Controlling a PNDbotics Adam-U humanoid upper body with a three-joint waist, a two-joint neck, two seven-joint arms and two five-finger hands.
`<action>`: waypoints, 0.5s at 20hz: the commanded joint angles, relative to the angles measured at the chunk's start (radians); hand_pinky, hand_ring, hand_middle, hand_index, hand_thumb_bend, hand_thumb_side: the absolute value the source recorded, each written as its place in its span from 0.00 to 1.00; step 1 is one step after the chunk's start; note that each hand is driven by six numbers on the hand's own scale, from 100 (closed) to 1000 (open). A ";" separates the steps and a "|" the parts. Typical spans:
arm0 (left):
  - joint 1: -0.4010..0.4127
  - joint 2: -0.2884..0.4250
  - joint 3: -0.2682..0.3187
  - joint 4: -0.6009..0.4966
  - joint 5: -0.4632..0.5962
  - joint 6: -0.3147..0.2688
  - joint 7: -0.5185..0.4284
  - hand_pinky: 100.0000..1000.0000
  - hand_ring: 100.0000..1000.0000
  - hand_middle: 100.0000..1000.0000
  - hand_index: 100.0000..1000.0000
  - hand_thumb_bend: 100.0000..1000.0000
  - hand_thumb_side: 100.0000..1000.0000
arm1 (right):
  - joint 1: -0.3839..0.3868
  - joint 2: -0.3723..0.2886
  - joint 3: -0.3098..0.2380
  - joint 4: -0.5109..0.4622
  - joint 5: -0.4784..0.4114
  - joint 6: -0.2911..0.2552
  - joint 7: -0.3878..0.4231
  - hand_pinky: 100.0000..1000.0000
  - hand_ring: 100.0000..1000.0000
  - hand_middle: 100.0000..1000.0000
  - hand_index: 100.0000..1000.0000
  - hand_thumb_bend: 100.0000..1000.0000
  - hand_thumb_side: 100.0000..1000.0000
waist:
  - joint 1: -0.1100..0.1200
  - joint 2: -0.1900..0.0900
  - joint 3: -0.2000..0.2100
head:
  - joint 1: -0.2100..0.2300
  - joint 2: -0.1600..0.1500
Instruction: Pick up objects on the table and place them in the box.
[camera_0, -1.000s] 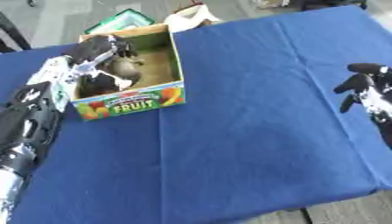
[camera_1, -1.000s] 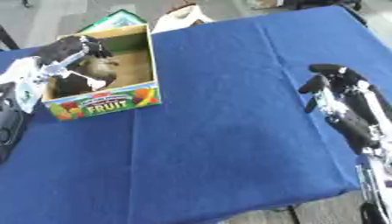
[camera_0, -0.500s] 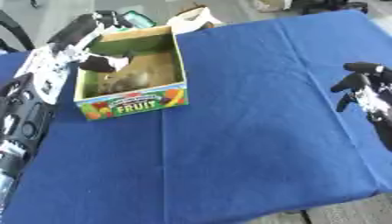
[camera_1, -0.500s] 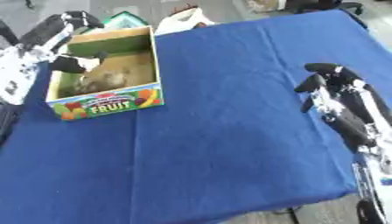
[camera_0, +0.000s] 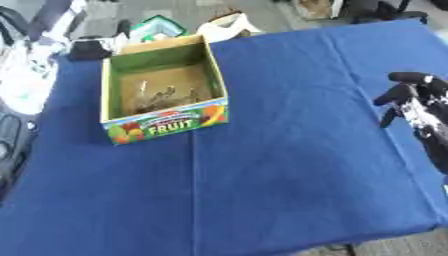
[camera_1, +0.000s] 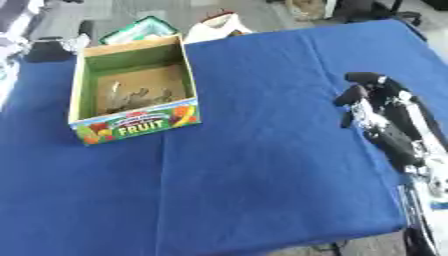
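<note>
Open cardboard box (camera_0: 164, 95) with green inner walls and a "FRUIT" label in front, far left on the blue-clothed surface (camera_0: 289, 165), blurred greyish objects (camera_0: 162, 96) inside, right hand (camera_1: 372, 107) well apart at right, fingers curled, empty, left hand a blur at upper left, fingers unreadable.

Green-walled box (camera_0: 163, 95) with a colourful "FRUIT" label on a blue tablecloth (camera_0: 289, 150).
</note>
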 joint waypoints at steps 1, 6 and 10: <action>0.032 0.063 0.022 -0.114 0.124 0.047 -0.005 0.67 0.64 0.64 0.78 0.00 0.22 | -0.007 -0.005 -0.011 -0.007 -0.005 0.000 -0.007 0.30 0.56 0.47 0.73 0.00 0.37 | -0.005 -0.019 0.011 | -0.009 0.003; 0.156 0.099 0.047 -0.239 0.317 0.111 -0.011 0.58 0.57 0.58 0.77 0.00 0.41 | -0.006 -0.003 -0.014 -0.008 -0.005 0.000 -0.011 0.30 0.56 0.47 0.73 0.00 0.37 | -0.012 -0.016 0.037 | -0.021 0.000; 0.285 0.110 0.072 -0.328 0.526 0.167 -0.030 0.50 0.50 0.51 0.75 0.00 0.55 | -0.007 -0.002 -0.017 -0.008 -0.005 0.000 -0.014 0.30 0.56 0.47 0.73 0.00 0.37 | -0.016 -0.013 0.057 | -0.028 -0.004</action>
